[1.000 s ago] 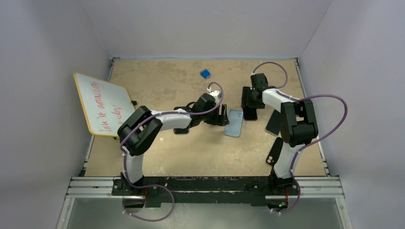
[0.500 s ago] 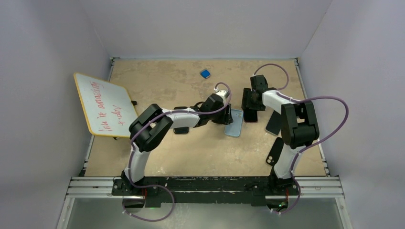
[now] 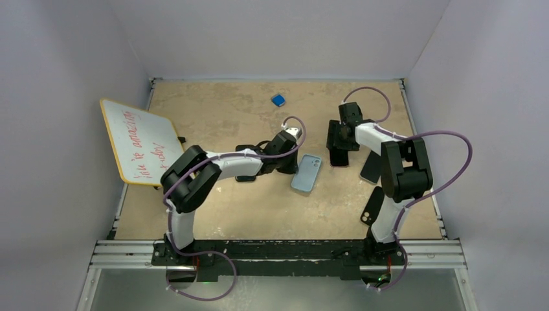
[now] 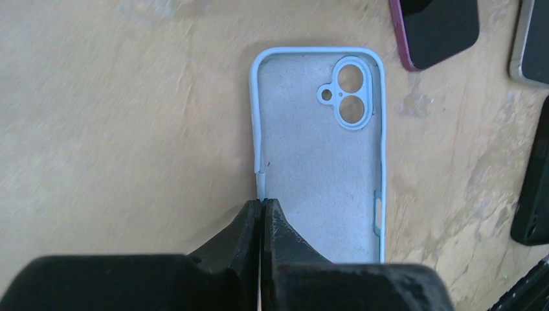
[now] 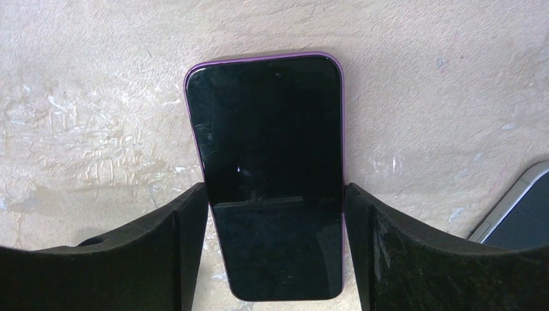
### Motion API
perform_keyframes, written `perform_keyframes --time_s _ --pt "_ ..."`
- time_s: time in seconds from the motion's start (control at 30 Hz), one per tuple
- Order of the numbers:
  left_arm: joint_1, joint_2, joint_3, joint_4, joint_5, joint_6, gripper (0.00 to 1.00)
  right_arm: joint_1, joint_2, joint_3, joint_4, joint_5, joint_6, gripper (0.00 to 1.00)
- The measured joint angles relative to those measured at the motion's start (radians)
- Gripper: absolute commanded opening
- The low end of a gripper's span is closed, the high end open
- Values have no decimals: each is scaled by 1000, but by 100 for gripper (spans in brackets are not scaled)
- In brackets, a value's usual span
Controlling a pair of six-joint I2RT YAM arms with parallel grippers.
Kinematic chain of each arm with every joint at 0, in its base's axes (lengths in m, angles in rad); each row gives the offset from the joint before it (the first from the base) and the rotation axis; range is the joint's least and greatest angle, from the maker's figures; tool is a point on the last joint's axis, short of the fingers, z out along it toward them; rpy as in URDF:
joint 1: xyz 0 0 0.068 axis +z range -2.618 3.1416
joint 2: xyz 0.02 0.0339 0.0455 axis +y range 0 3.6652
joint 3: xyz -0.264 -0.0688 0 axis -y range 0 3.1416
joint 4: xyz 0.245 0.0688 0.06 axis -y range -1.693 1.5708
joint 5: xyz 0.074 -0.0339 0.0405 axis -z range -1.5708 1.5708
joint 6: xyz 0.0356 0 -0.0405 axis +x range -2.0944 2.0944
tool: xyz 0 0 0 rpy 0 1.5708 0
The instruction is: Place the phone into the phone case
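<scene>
The light blue phone case (image 3: 306, 173) lies open side up mid-table, its camera cutout toward the far end (image 4: 317, 162). My left gripper (image 3: 290, 164) (image 4: 262, 202) is shut on the case's left side wall, pinching the thin rim between its fingertips. The phone (image 3: 338, 156), purple-edged with a dark screen facing up (image 5: 265, 129), lies to the right of the case. My right gripper (image 3: 337, 144) (image 5: 276, 194) straddles the phone across its width, with one finger pressed against each long side. The phone's corner also shows in the left wrist view (image 4: 435, 29).
A whiteboard (image 3: 139, 142) with red writing leans at the left wall. A small blue object (image 3: 278, 100) lies at the back. A silver-edged phone (image 3: 370, 167) and a black phone (image 3: 371, 206) case lie near the right arm. A black item (image 3: 246, 177) sits under the left arm.
My left gripper has closed on the case's side wall. The case has slid left and toward the near edge, away from the phone. The right arm and phone have stayed put.
</scene>
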Motion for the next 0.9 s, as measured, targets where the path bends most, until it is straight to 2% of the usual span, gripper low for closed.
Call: perform_keyframes --time_s 0.2,0.43,0.63,0.8,0.9 --pt "0 -160 -80 -119 -72 -2 0 34 -2 0 -10 4 -3 57" --pt "6 -357 -249 -152 -174 -15 0 92 -54 -63 -14 -20 4 51" --pt "36 -369 -316 -184 -198 -47 0 143 -130 -150 -17 -57 20 47" --pt "40 -360 -320 -136 -185 -93 0 173 -196 -228 -2 -68 45 45" --pt "40 -332 -321 -103 -154 -127 10 182 -239 -278 16 -76 63 45"
